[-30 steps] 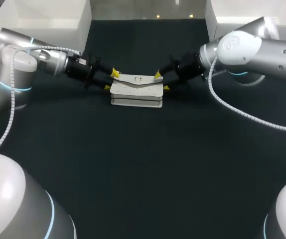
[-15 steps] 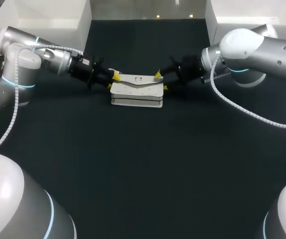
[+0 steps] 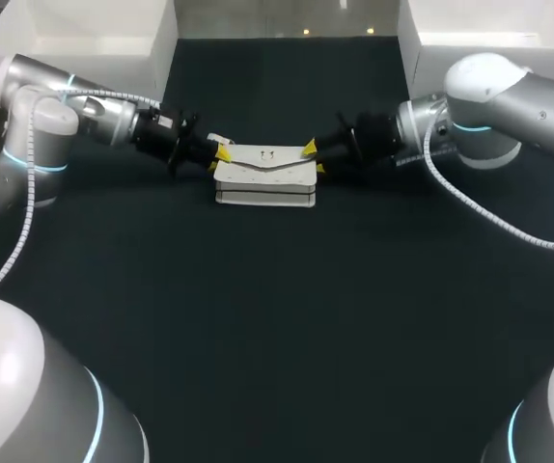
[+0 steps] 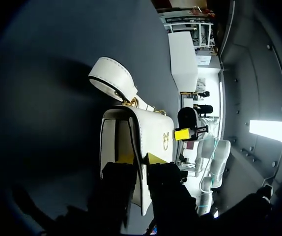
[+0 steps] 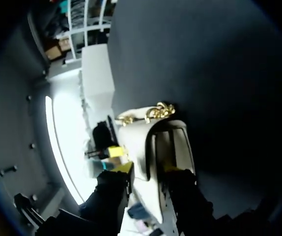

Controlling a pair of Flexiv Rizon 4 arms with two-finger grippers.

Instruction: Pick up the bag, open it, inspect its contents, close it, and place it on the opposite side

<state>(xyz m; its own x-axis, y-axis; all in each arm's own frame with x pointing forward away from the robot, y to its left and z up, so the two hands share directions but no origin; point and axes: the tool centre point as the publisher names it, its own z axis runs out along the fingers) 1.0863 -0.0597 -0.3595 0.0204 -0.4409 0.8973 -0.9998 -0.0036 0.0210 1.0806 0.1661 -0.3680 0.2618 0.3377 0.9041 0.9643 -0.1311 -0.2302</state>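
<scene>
A white bag (image 3: 264, 174) with a gold clasp lies on the dark table at the far middle. My left gripper (image 3: 217, 154) is at its left end, fingers pinched together on the flap's edge. In the left wrist view the bag (image 4: 151, 130) runs ahead from between that gripper (image 4: 141, 160), its white strap (image 4: 112, 81) looped beside it. At the bag's right end my right gripper (image 3: 314, 158) is shut across the upper part. The right wrist view shows the bag (image 5: 136, 137) and its gold chain (image 5: 155, 112) ahead of this gripper (image 5: 148, 168).
White boxes stand at the back left (image 3: 84, 39) and back right (image 3: 470, 34) corners. The dark table (image 3: 277, 318) stretches bare from the bag to the near edge.
Both grippers have narrowed onto the bag's ends, the left one far more. The raised flap has come down flatter. The right arm's elbow has swung outward to the right.
</scene>
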